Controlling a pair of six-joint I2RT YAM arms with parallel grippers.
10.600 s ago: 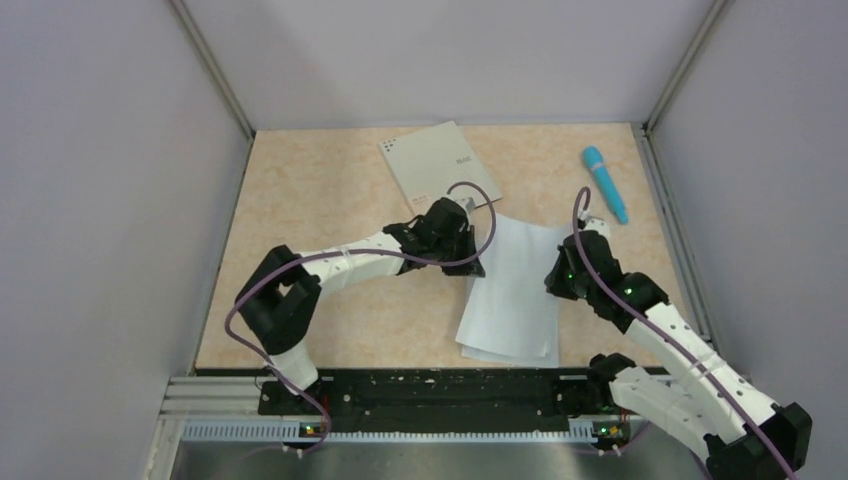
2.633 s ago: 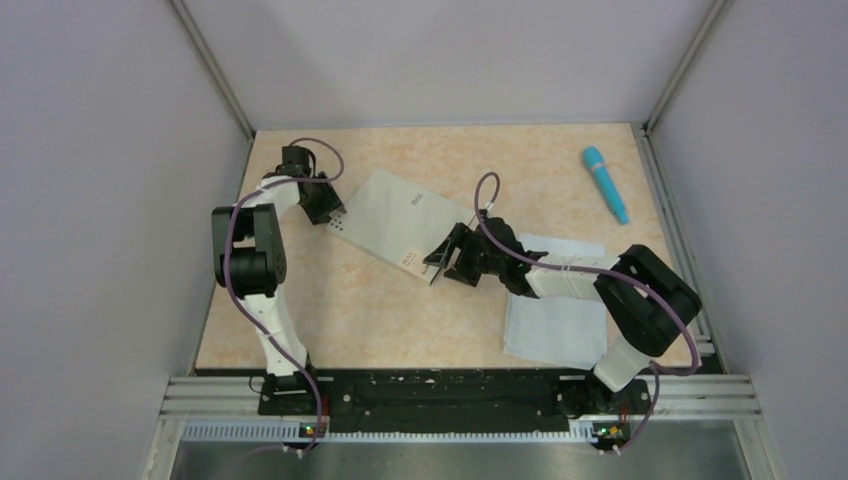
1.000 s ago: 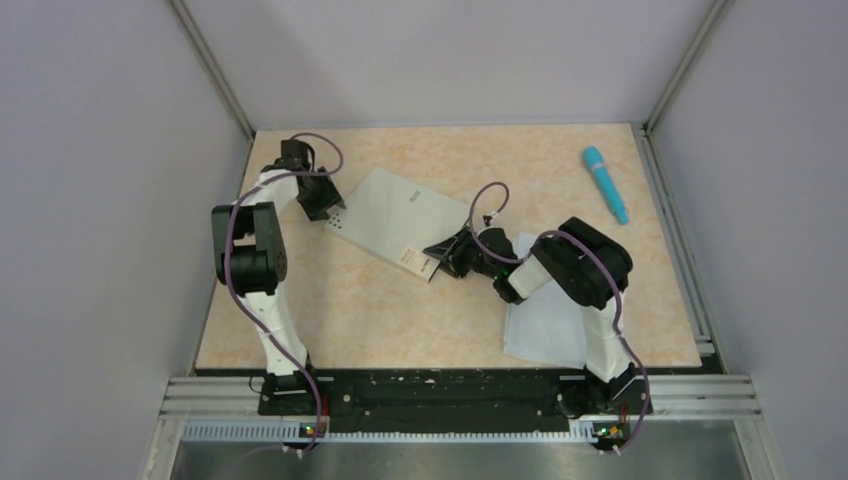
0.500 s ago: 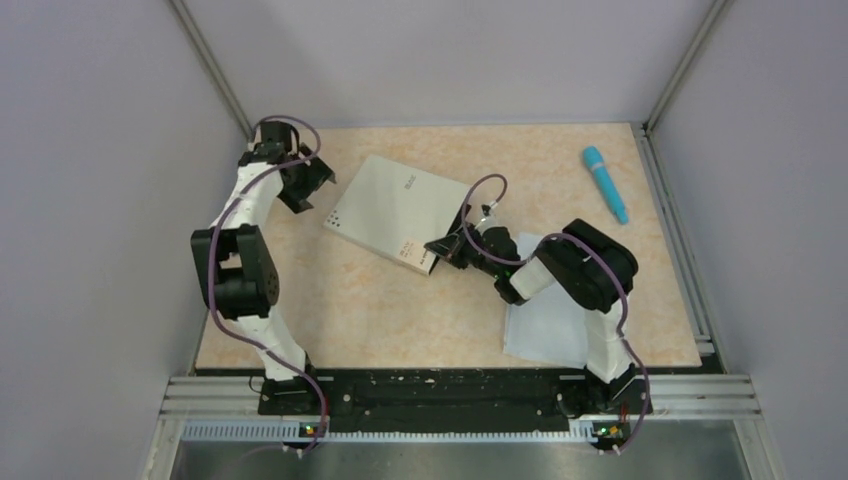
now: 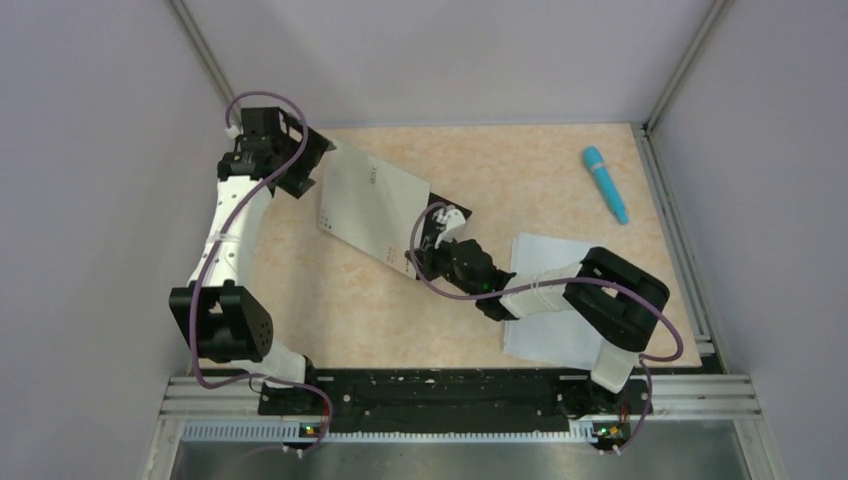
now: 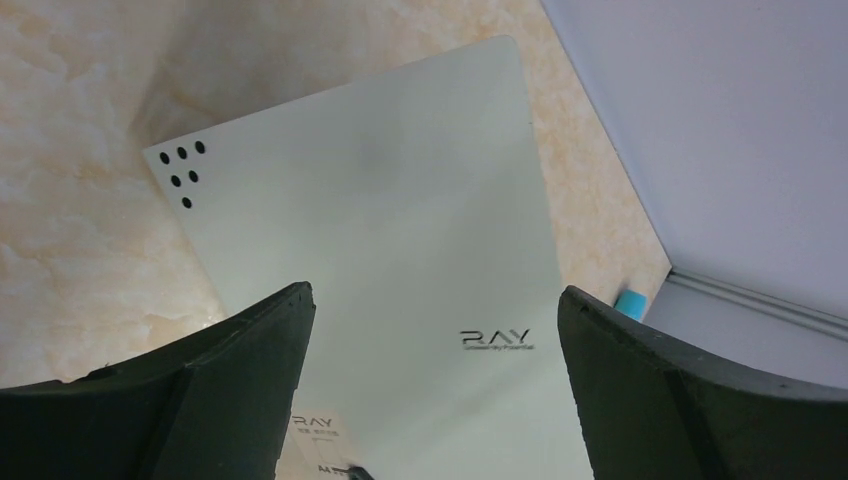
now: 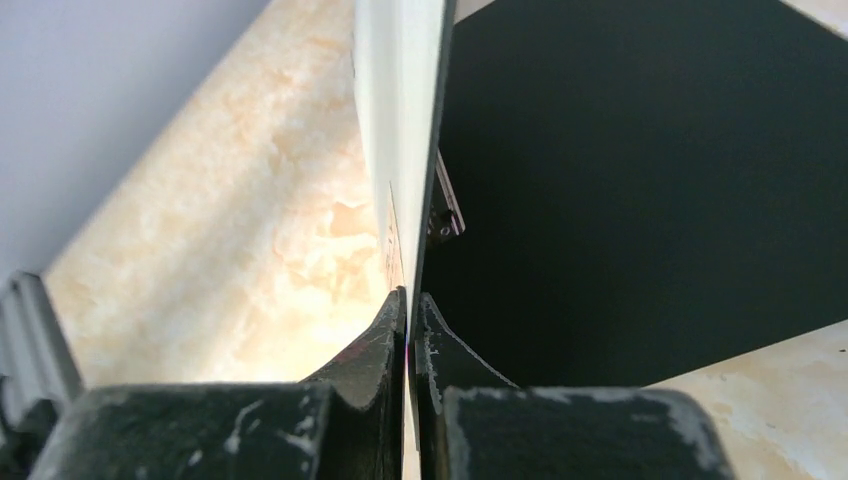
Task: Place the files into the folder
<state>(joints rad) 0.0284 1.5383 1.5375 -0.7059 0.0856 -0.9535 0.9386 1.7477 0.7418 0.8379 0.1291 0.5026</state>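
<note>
files: the white sheets (image 5: 552, 300) lie flat at the near right of the desk (image 5: 330, 310), partly under our right arm, well apart from where they need to go. None are in yet.

right fingers: our right gripper (image 5: 418, 255) is pinched tight on the near edge of the folder's cover. In the right wrist view the two fingers (image 7: 385, 330) meet with only the thin grey cover between them, and the black inside with its metal clip (image 7: 445, 212) shows on one side.

folder: the folder (image 5: 372, 205) sits mid desk toward the far left, grey side up in the top view, its near corner lifted by that pinch. We can't tell how far the cover has come up, maybe just a crack.

left fingers: our left gripper (image 5: 300, 170) hangs by the folder's far left corner, fingers (image 6: 200, 390) spread wide with nothing between them, looking down on the grey cover with its dots and logo.

pen-ish thing: a blue cylinder (image 5: 606, 183) lies far right, not part of this.

step: we reckon we're on opening the cover, papers come later.

next: probably swing the cover over so the black inside lies open. The cover looks thin and floppy, so it could slip out, and the folder may slide unless the left side pins it.
</note>
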